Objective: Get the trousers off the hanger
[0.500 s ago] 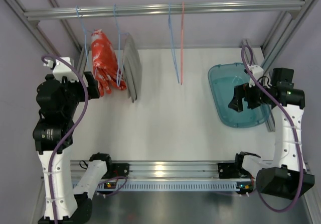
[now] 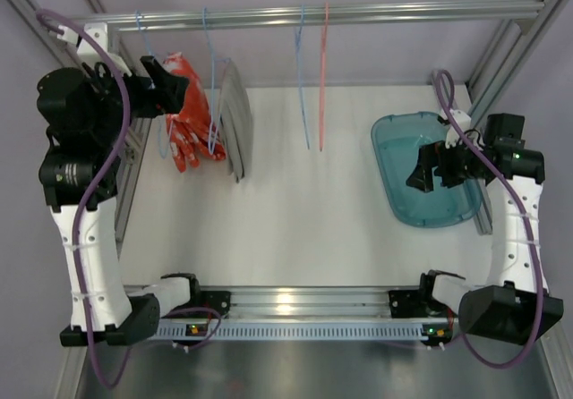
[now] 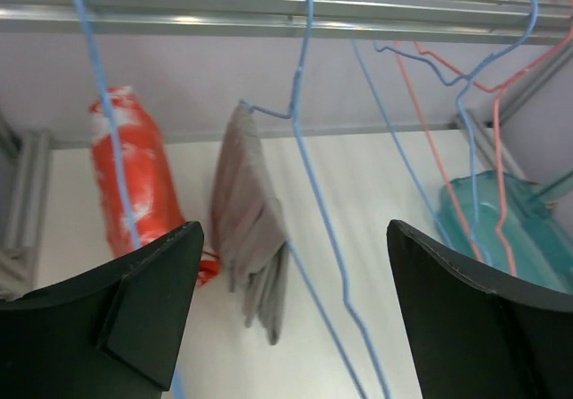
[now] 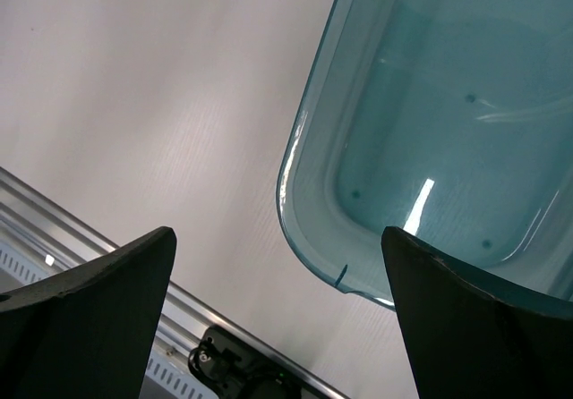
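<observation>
The grey trousers (image 2: 235, 122) are hanging in the upper left of the overhead view, folded into a flat, narrow slab of soft cloth over a thin blue wire hanger (image 2: 209, 77). The hanger is hooking onto the ribbed aluminium rail (image 2: 358, 12) that is running across the top of the frame. Just left of them, a crumpled red garment (image 2: 183, 113) flecked with white is dangling from a second blue wire (image 2: 141, 37).

The left gripper (image 2: 170, 90) is hovering high at the upper left, level with the red garment and just beside it. It is gripping nothing. In the left wrist view its two broad, matte black fingers (image 3: 152, 301) are standing wide apart at the lower corners. The trousers (image 3: 251, 229) are drooping in loose pleats between them, apart from both. Their blue wire (image 3: 304, 131) is bending down through the middle of the frame.

Two bare hangers, one blue (image 2: 307, 86) and one salmon (image 2: 324, 77), are hanging near the middle of the rail.

The right gripper (image 2: 425, 174) is hovering at the right of the overhead view, over a glossy, translucent teal tub (image 2: 394, 140) with rounded corners. The tub is sitting on the smooth white table (image 2: 295, 211). In the right wrist view the black fingers (image 4: 98, 301) are spread wide and holding nothing. The tub's curved rim (image 4: 295, 148) is showing between them.
</observation>
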{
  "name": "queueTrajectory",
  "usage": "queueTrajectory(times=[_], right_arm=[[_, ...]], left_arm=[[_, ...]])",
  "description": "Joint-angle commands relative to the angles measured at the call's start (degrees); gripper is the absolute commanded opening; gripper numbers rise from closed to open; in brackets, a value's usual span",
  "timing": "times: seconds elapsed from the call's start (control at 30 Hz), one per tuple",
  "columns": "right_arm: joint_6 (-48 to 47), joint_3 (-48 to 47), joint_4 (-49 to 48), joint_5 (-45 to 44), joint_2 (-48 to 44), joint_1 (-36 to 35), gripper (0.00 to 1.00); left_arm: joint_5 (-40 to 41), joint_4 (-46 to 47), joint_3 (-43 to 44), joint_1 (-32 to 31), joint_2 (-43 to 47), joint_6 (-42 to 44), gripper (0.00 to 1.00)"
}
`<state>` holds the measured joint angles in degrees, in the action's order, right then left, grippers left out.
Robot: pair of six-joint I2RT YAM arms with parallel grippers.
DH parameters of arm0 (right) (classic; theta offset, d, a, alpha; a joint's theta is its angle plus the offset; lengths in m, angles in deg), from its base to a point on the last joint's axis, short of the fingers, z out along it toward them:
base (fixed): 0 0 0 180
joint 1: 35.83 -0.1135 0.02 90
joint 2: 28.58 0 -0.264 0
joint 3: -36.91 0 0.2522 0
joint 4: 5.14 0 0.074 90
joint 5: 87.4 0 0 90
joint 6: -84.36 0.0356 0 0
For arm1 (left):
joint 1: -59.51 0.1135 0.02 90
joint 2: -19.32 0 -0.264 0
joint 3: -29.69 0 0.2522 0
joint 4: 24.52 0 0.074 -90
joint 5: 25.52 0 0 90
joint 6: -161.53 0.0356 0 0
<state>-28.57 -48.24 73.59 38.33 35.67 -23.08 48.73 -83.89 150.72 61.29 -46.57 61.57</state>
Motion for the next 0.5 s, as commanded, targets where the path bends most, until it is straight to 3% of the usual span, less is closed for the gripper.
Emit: queueTrajectory(times=[0.0, 0.27, 0.47], right_arm=[[1.0, -3.7, -0.7, 1.6, 0.4, -0.2, 0.99], [1.8, -4.5, -0.5, 0.8, 0.4, -0.4, 0.99], [2.5, -4.4, -0.5, 0.3, 0.5, -0.4, 0.99]], left_arm=[[-8.9, 5.9, 1.0, 0.1, -3.8, -9.7, 0.88], [-14.1, 11.2, -0.4, -0.5, -9.8, -23.2, 0.81], [-14.9, 11.6, -0.9, -1.4, -12.8, -26.5, 0.76]])
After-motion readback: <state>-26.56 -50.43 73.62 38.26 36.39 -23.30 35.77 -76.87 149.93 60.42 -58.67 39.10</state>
